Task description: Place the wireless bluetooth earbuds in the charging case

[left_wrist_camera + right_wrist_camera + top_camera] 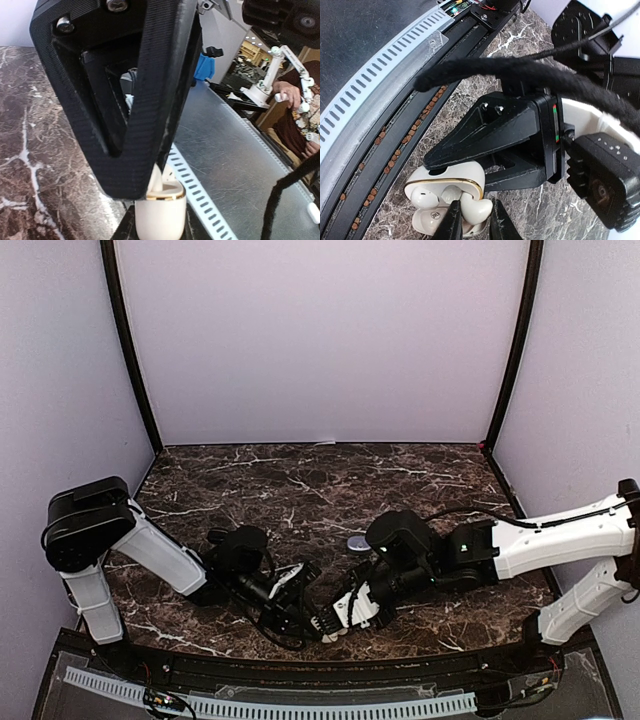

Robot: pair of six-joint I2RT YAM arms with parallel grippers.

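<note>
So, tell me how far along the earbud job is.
Done: one earbud looks seated in the open charging case, which the left fingers clamp. In hand: the right fingers pinch the second earbud at the case's opening. Left: seat it and let go.

White earbuds [472,207] at open cream case [465,175]

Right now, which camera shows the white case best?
The right wrist view: the case lies open, its gold rim and an earbud inside plainly visible. The left wrist view shows only part of it below the right gripper. From the top it cannot be made out.
</note>
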